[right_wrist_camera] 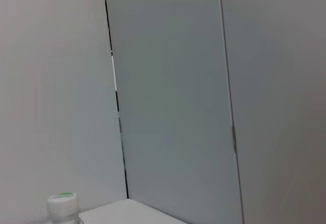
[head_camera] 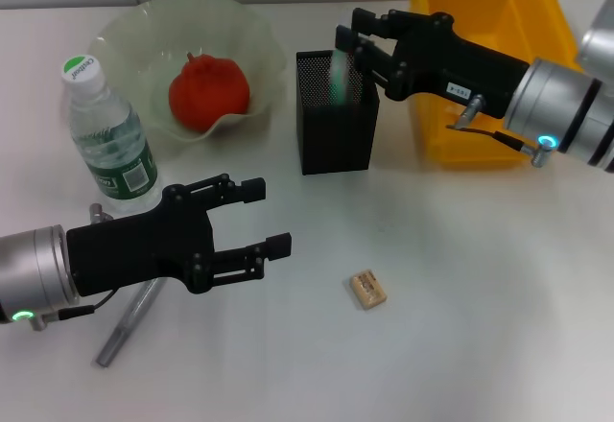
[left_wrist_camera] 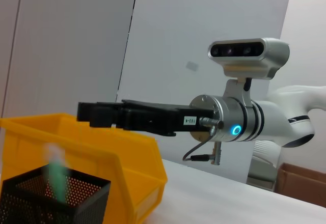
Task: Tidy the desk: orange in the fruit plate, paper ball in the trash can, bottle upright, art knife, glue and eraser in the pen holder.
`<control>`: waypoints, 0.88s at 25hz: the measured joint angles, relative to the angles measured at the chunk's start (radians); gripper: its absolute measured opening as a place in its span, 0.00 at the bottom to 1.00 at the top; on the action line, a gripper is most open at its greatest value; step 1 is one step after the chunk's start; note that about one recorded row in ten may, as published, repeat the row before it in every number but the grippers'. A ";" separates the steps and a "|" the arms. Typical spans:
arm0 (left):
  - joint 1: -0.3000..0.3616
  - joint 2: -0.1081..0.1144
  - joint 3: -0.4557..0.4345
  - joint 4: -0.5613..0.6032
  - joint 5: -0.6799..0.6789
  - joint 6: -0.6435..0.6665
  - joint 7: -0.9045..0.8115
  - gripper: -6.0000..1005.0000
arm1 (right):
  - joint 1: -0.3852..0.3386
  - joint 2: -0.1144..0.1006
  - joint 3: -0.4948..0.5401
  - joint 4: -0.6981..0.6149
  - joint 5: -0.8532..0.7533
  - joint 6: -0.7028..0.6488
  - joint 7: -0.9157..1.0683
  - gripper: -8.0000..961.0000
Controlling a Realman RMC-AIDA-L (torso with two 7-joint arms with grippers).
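**Right hand over the pen holder, left hand open near the front**

The right hand (head_camera: pixel 347 46) reaches across from the right and sits just above the black square metal-mesh pen holder (head_camera: pixel 335 129). A blurred pale-green and white stick (head_camera: pixel 340 79) stands in the holder's mouth right below the fingertips; whether the fingers grip it or have let go, I cannot tell. From the left wrist view the same hand (left_wrist_camera: pixel 89 113) hangs over the holder (left_wrist_camera: pixel 51 201), with the stick (left_wrist_camera: pixel 56 175) poking up inside it.

The left hand (head_camera: pixel 273 219) hovers low over the white worktop (head_camera: pixel 480 326) at the front left, fingers spread wide and holding nothing. A grey pen-like tool (head_camera: pixel 129 321) lies under its arm.

The red-orange round orange (head_camera: pixel 208 93) rests inside the translucent pale-green scalloped fruit plate (head_camera: pixel 125 38). The clear plastic bottle (head_camera: pixel 107 139) with green-and-white label stands upright just beside the plate. The tiny tan eraser (head_camera: pixel 367 289) lies alone on the worktop, in front of the holder. The bright yellow rectangular trash can (head_camera: pixel 460 125) stands just right of the holder.
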State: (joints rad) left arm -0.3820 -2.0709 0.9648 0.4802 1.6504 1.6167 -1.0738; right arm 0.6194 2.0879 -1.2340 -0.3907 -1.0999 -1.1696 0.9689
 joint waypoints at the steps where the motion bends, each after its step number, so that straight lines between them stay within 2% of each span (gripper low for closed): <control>1: 0.000 0.000 0.000 0.000 0.000 0.000 0.000 0.77 | 0.001 0.000 -0.002 0.001 0.000 0.004 0.000 0.26; 9: 0.002 0.000 -0.001 0.000 -0.017 0.000 0.000 0.77 | -0.009 0.001 0.005 -0.004 0.008 -0.014 -0.001 0.38; 14: 0.010 0.002 -0.002 0.000 -0.049 0.013 0.000 0.77 | -0.034 0.001 0.013 -0.006 0.024 -0.107 -0.001 0.38; 22: 0.015 0.006 -0.003 0.000 -0.072 0.030 0.000 0.77 | -0.115 0.000 0.023 -0.011 0.047 -0.281 -0.030 0.39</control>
State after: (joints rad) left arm -0.3667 -2.0651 0.9619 0.4801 1.5779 1.6471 -1.0742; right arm 0.5043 2.0883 -1.2114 -0.4020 -1.0530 -1.4508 0.9387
